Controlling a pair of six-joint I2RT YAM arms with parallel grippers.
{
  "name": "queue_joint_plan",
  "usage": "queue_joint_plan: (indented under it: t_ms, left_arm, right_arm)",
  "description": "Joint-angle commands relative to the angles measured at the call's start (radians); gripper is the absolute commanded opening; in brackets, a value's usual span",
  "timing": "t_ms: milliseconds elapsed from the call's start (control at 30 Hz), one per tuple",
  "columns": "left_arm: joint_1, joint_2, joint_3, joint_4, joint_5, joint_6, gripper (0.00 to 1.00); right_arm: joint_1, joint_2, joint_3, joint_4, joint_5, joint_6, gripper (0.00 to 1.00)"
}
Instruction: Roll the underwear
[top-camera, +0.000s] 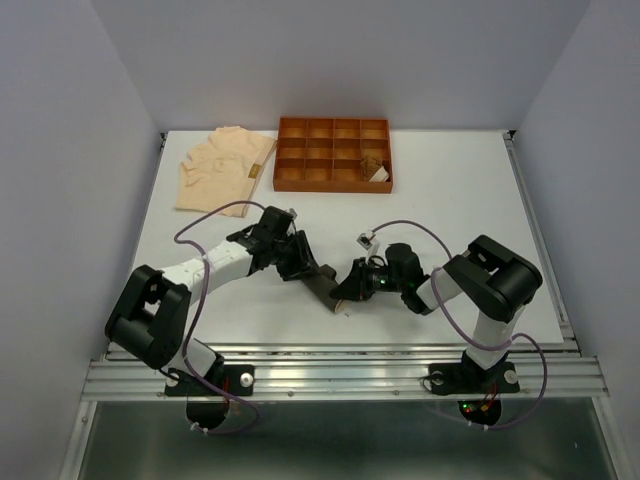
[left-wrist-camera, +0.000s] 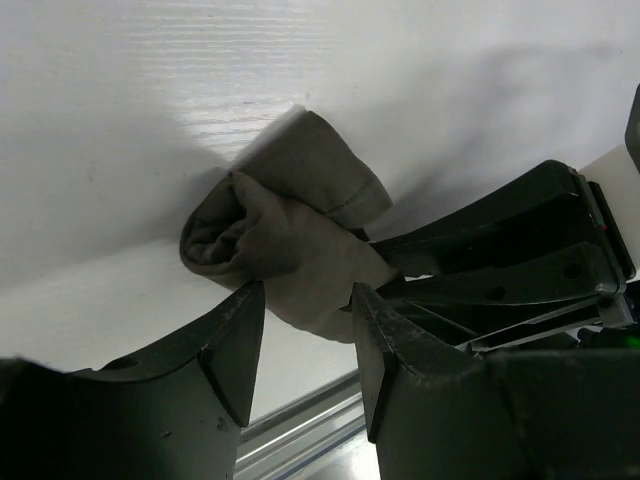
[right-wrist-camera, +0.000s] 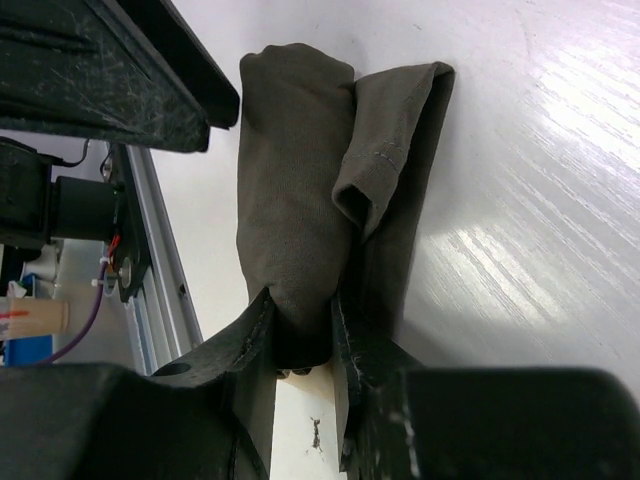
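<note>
One dark brief (right-wrist-camera: 300, 180), half-hidden from above

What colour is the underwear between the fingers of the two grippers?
The underwear is plain dark olive-grey, without pattern. It shows best in the right wrist view.

No text, brand, number or sign is legible in any view. Top view: a small dark tag (top-camera: 254, 170) at the edge of the peach underwear (top-camera: 220, 170) and a cream label (top-camera: 381, 174) on the rust-brown underwear (top-camera: 371, 165) in the tray (top-camera: 330, 187) are both too small to read. Right wrist view: a pale box (right-wrist-camera: 30, 318) at the left edge carries red and blue marks, blurred and unreadable.
</note>
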Motion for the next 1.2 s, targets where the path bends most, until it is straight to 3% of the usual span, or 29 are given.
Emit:
queue_joint_plan:
  t_ms: [0, 433, 533, 700, 867, 967, 1033, 1067, 1167]
  left_arm:
    - [-0.021, 0.036, -0.007, 0.074, 0.038, -0.023, 0.5]
    - [-0.042, -0.024, 0.042, -0.181, -0.239, -0.051, 0.5]
    - [-0.042, -0.024, 0.01, -0.151, -0.232, -0.065, 0.5]
    - [-0.044, 0.041, -0.071, 0.07, -0.04, -0.114, 0.5]
    - [-0.047, 0.082, -0.099, 0.178, 0.003, -0.151, 0.5]
    - [-0.053, 0.113, -0.088, 0.176, -0.008, -0.155, 0.38]
    - [-0.064, 0.128, -0.079, 0.175, -0.029, -0.161, 0.19]
    - [-0.068, 0.131, -0.074, 0.152, -0.049, -0.169, 0.02]
    - [-0.082, 0.153, -0.044, 0.059, -0.173, -0.184, 0.0]
  right_arm:
    - [-0.004, 0.056, -0.068, -0.248, 0.119, -0.038, 0.15]
    - [-0.013, 0.067, -0.065, -0.248, 0.116, -0.044, 0.17]
    - [-0.013, 0.074, -0.065, -0.257, 0.114, -0.052, 0.17]
    - [-0.013, 0.086, -0.054, -0.286, 0.116, -0.072, 0.17]
    - [-0.013, 0.082, -0.045, -0.322, 0.131, -0.093, 0.18]
    - [-0.013, 0.077, -0.037, -0.335, 0.131, -0.108, 0.22]
    - [-0.013, 0.065, -0.032, -0.352, 0.13, -0.125, 0.22]
    - [-0.013, 0.06, -0.031, -0.361, 0.125, -0.13, 0.24]
    - [-0.013, 0.007, -0.011, -0.417, 0.111, -0.148, 0.32]
